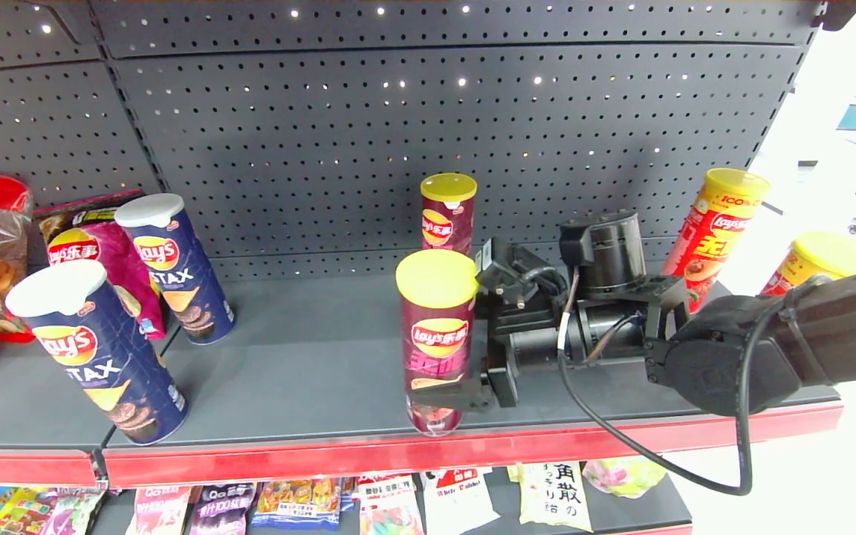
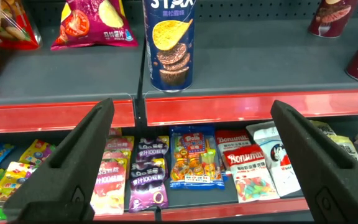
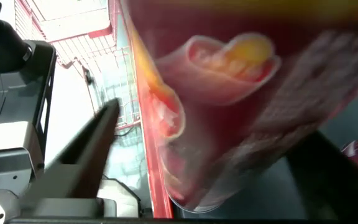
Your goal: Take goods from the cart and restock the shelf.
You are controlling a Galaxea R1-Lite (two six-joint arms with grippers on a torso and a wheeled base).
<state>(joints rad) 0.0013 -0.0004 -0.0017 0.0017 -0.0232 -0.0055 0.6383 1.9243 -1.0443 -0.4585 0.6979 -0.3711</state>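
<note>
Altogether two maroon cans (image 1: 435, 334) (image 1: 448, 215), two blue cans (image 1: 101, 357) (image 1: 175, 267), two red cans (image 1: 714, 230) (image 1: 818, 260).

Right arm (image 1: 770, 334): black, stretched in level from the right, wrist (image 1: 606, 327) turned so one finger sits before the can and one behind. right tool (image 1: 452, 388) open low around a maroon cylindrical chip can with a yellow lid (image 1: 435, 327). left tool (image 2: 194, 165): black fingers (image 2: 73, 168) spread wide apart.

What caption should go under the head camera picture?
The right gripper is open around a maroon can upright near the shelf's front edge.
</note>
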